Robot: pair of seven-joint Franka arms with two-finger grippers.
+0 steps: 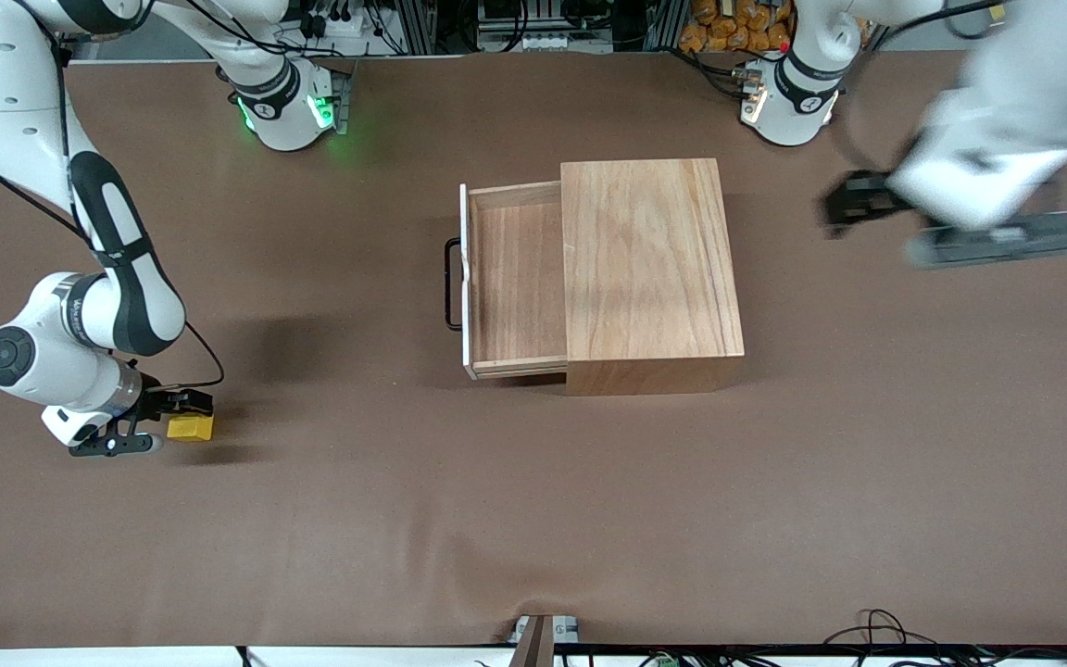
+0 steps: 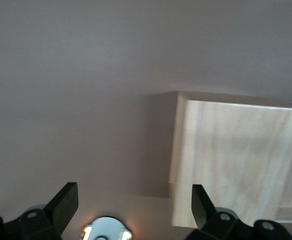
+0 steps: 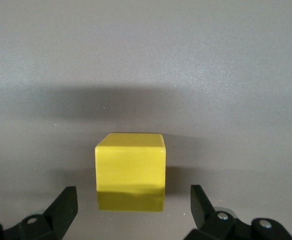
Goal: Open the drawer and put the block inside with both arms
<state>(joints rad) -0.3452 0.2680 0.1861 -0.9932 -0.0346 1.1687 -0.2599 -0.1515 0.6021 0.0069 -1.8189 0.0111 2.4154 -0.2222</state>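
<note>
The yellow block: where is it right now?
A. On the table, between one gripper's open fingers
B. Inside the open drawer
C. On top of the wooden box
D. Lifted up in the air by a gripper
A: the yellow block sits on the brown table at the right arm's end, with the right gripper open around it; the pulled-out drawer holds nothing.

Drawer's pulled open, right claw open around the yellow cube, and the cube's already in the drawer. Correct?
Not quite: the small bright yellow cube is not in the shallow light-wood drawer. The front view shows it on the brown table toward the right arm's end, with the open right claw at it. The drawer is open, as you said, and nothing shows inside it.
</note>
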